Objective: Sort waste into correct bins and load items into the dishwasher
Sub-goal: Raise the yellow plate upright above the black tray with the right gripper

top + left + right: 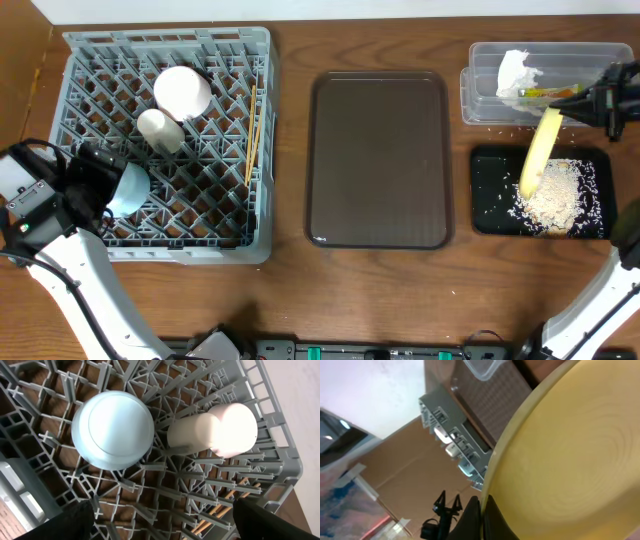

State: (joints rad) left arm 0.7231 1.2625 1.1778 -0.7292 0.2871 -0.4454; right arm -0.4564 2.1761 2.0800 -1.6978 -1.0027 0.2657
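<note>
We are on the plate (pixel 540 150): our right hand (pixel 592 100) pinches its rim, tilting it over the black tray (pixel 490 195), where crumbs (pixel 555 198) lie. Our left hand (pixel 160 527) hangs open above the blue bowl (pixel 112 430) in the rack (pixel 170 250). Next, we judge: carry the plate across to the rack.

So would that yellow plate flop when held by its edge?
Probably not: the yellow plate, gripped at one rim, looks straight, so likely stiff. Likely slippery too: its face looks clean, with crumbs in the black tray below.
</note>
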